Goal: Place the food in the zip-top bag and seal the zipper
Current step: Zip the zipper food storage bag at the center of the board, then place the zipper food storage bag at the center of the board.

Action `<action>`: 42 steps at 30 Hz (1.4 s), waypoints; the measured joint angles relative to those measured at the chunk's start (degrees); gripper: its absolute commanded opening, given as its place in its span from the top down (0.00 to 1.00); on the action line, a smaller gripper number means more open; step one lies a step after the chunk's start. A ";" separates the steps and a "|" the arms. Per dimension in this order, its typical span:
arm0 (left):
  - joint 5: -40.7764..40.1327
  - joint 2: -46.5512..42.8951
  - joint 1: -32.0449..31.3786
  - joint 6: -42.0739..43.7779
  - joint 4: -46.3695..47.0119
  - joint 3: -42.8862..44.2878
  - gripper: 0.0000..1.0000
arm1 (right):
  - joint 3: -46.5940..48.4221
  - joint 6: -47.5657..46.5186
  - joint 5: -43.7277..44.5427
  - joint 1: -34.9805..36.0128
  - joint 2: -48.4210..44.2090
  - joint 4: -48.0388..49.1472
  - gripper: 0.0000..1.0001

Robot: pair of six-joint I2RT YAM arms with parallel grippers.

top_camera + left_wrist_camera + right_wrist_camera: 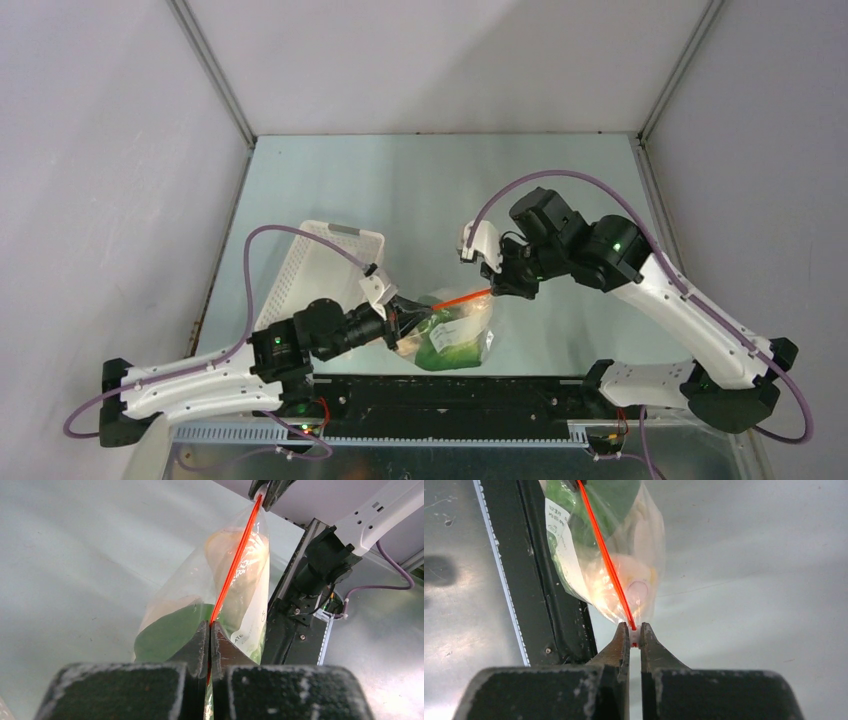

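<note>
At near-centre of the table (420, 190), just ahead of the black base rail (450, 390), we log both arms meeting on one bag (455, 335).

- L arm: low, stretched fwd and to the right from its base. Left gripper (405, 318) has its jaws pressed together on the L end of the zipper (462, 298). In its wrist view the fingertips (201, 640) meet with the red strip (235, 560) running out between them.
- R arm: elbow raised, forearm folded back toward centre, wrist angled down. Right gripper (497, 285) is clamped on the strip's other end. Wrist view shows its jaws nearly touching, with the small white end tab nipped between them.
- Zipper: drawn straight and taut btwn the two grippers, a thin red-orange line (606, 560).
- Bag: clear crinkly plastic, bulging, hanging under the strip. We can't tell whether its bottom rests on the table. White printed label (561, 545) on one side.
- Contents: green leaves (170, 635) at the L-gripper end; pale, lumpy white pieces (255, 565) toward the R-gripper end; one round pale disc (638, 587) shows against the plastic. All food we see is inside.
- White perforated basket (320, 260): rectangular, left of the bag and behind the L arm; contents not visible to us.
- Table: dull, reflective metal sheet.
</note>
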 measured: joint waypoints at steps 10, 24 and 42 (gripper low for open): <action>-2.62 -0.20 -0.07 0.13 1.22 0.22 1.00 | -1.90 1.27 -2.27 -2.08 -4.87 5.60 1.00; -17.53 7.28 -0.02 2.60 3.13 9.86 1.00 | -9.11 13.84 0.92 -2.10 -13.42 32.41 1.00; -7.23 25.42 17.05 4.42 10.67 20.20 0.10 | -12.87 19.26 8.11 -21.18 -3.26 45.38 1.00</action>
